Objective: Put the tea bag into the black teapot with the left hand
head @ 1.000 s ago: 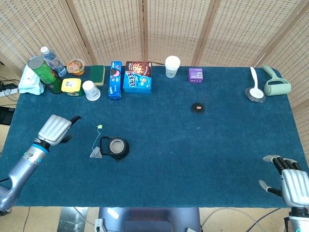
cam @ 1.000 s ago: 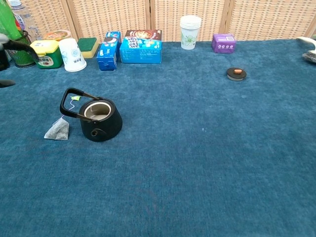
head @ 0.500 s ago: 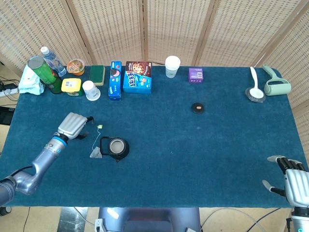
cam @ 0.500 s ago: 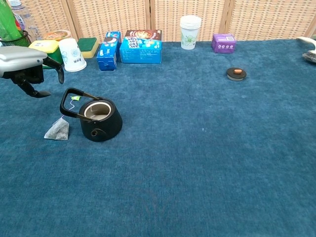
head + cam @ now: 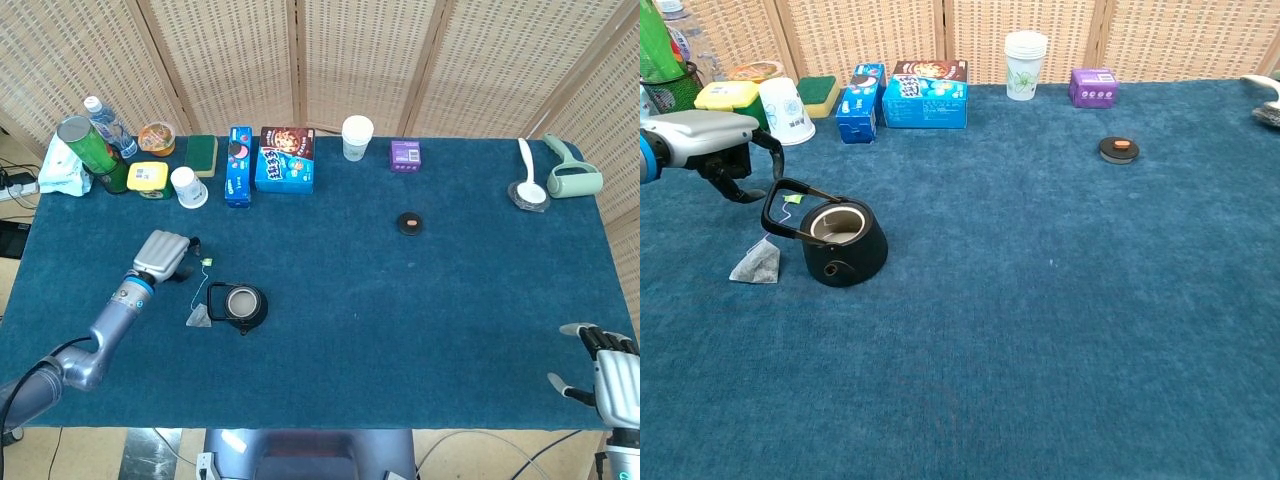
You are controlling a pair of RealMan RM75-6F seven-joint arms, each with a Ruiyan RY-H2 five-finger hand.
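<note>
The black teapot stands lidless on the blue cloth, handle raised to its left. A grey pyramid tea bag lies just left of the pot, its string running up to a small green tag. My left hand hovers over the cloth just left of the tag, fingers curved downward and apart, holding nothing. My right hand hovers open at the bottom right corner of the head view, far from the pot.
The pot's round lid lies mid-table. Along the back stand a white cup, yellow tub, blue boxes, paper cup and purple box. A scrubbing brush and lint roller sit far right.
My left hand has swept in from the left edge toward the tea bag's tag and slowed beside it. The right hand has sunk slightly lower in the frame.
</note>
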